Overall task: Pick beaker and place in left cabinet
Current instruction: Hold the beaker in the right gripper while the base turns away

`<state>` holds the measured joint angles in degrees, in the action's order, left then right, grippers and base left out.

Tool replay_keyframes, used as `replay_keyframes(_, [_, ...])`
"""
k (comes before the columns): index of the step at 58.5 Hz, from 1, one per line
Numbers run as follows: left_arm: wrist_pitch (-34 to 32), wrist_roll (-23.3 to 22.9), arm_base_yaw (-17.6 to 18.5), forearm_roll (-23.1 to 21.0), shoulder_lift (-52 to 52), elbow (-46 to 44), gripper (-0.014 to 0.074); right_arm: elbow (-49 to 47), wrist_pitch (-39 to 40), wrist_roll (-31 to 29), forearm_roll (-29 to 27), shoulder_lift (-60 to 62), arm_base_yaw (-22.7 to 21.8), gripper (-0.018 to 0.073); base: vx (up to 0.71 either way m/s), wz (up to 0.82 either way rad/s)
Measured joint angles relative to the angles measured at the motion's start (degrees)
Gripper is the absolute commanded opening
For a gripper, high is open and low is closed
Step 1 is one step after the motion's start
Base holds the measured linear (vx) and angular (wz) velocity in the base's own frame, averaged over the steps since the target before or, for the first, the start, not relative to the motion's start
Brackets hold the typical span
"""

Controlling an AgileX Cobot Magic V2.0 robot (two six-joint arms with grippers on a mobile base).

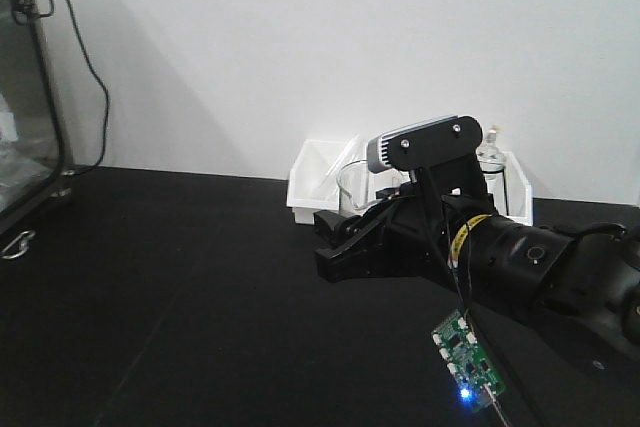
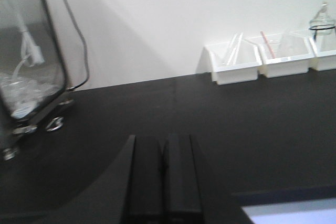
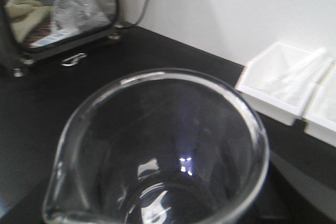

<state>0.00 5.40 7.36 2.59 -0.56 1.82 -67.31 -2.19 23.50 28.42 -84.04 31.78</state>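
The beaker point(image 3: 157, 145) is clear glass with a pouring lip at its lower-left rim, and it fills the right wrist view. From the front, the beaker point(image 1: 352, 185) stands upright in my right gripper point(image 1: 340, 239), which is shut on its lower part above the black table. The left cabinet point(image 1: 22, 97), dark-framed with a glass side, stands at the far left, well apart from the beaker. It also shows as the cabinet point(image 3: 58, 9) at top left and the cabinet point(image 2: 29, 66) at left. My left gripper point(image 2: 164, 177) is shut with nothing in it, well above the table.
White bins point(image 1: 320, 187) line the back wall behind the right arm; the bins point(image 2: 233, 64) hold glassware, with a flask point(image 2: 321, 24) at far right. A black cable point(image 1: 95, 87) hangs by the cabinet. A metal latch point(image 1: 18, 244) lies at its foot. A circuit board point(image 1: 462, 352) dangles under the right arm.
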Motion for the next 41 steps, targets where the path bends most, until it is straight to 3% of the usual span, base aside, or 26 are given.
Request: replay_keyframes(41, [0.0,0.0,0.0,0.0,0.0,0.0,0.0001,0.0,0.0,0.0,0.0,0.0,0.0,-0.0008,-0.16,0.47])
